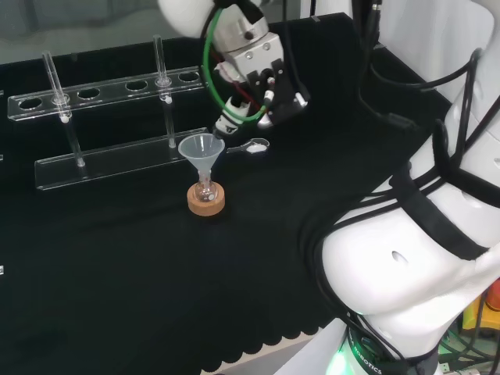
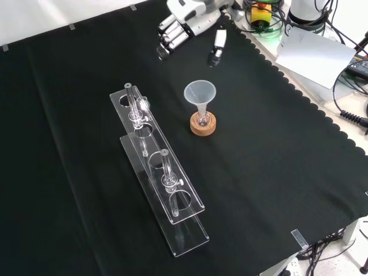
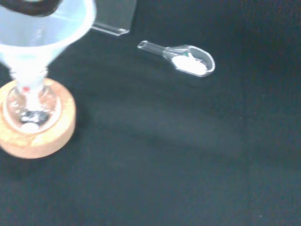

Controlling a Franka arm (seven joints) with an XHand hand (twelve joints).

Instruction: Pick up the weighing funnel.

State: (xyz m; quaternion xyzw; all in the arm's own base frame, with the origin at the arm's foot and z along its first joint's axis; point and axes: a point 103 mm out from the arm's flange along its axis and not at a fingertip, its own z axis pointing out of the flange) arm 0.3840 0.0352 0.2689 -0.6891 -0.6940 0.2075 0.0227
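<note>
The weighing funnel [image 1: 254,145] is a small clear scoop with a short stem, lying flat on the black cloth just right of the big funnel's mouth in the head view. In the wrist view the weighing funnel [image 3: 188,59] holds a little white powder. My hand [image 1: 254,66] hovers above it, apart from it, with fingers relaxed and spread and nothing between them. In the front view my hand [image 2: 190,20] hangs at the top, beyond the funnel. The funnel [image 1: 201,148] stands mouth up in a small flask on a cork ring [image 1: 206,199].
A clear two-tier test tube rack [image 1: 101,94] with a couple of tubes stands behind the funnel in the head view; in the front view the rack [image 2: 155,167] lies left of the funnel [image 2: 199,95]. The arm's white links [image 1: 422,234] rise at the head view's right.
</note>
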